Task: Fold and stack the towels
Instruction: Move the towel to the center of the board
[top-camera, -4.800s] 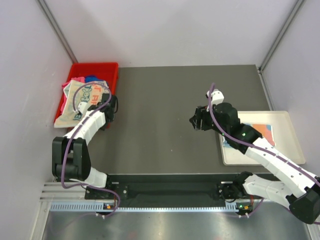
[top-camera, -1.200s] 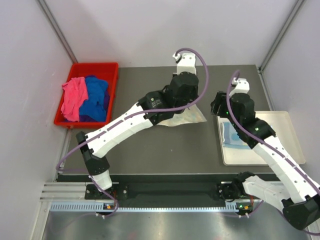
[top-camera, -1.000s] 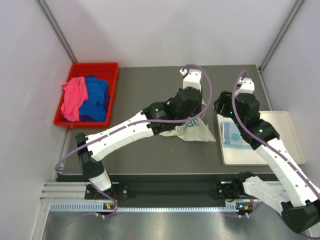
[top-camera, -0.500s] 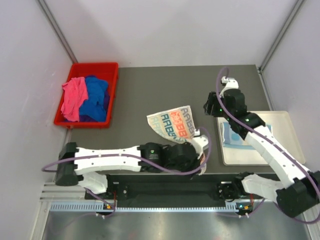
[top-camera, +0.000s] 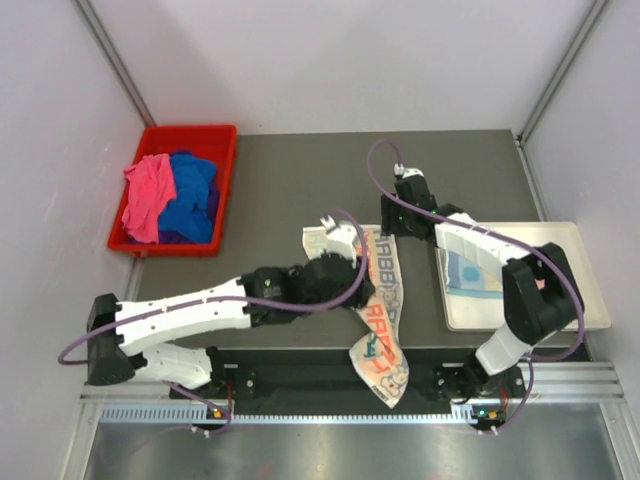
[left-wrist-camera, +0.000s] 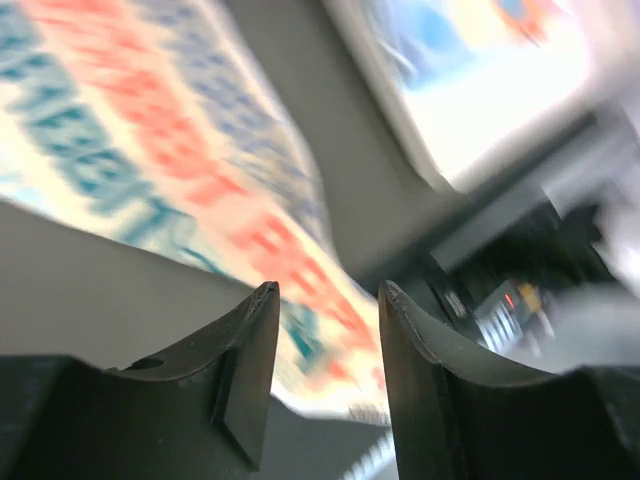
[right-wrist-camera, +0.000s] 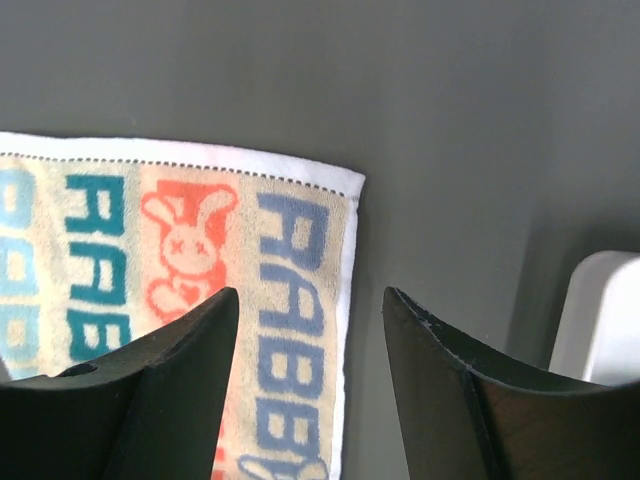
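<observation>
A cream towel (top-camera: 378, 310) with teal and orange lettering lies stretched across the table, its near end hanging over the front edge. My left gripper (top-camera: 362, 292) hovers over its middle, open and empty; the left wrist view shows the blurred towel (left-wrist-camera: 150, 130) below the left gripper (left-wrist-camera: 325, 290). My right gripper (top-camera: 392, 222) is open just above the towel's far right corner (right-wrist-camera: 200, 260), the jaws of the right gripper (right-wrist-camera: 310, 295) straddling the hem. A folded light blue patterned towel (top-camera: 470, 270) lies on the white tray (top-camera: 580, 300). Pink (top-camera: 148, 195) and royal blue (top-camera: 195, 195) towels lie in the red bin (top-camera: 220, 135).
The white tray sits at the right edge of the table, and its corner shows in the right wrist view (right-wrist-camera: 605, 310) and in the left wrist view (left-wrist-camera: 480, 90). The red bin stands at the far left. Grey walls close in both sides.
The left arm has swung from the red bin up over the towel. The towel is now drawn out long and hangs over the front edge. The right gripper has moved down to the towel's far corner.
</observation>
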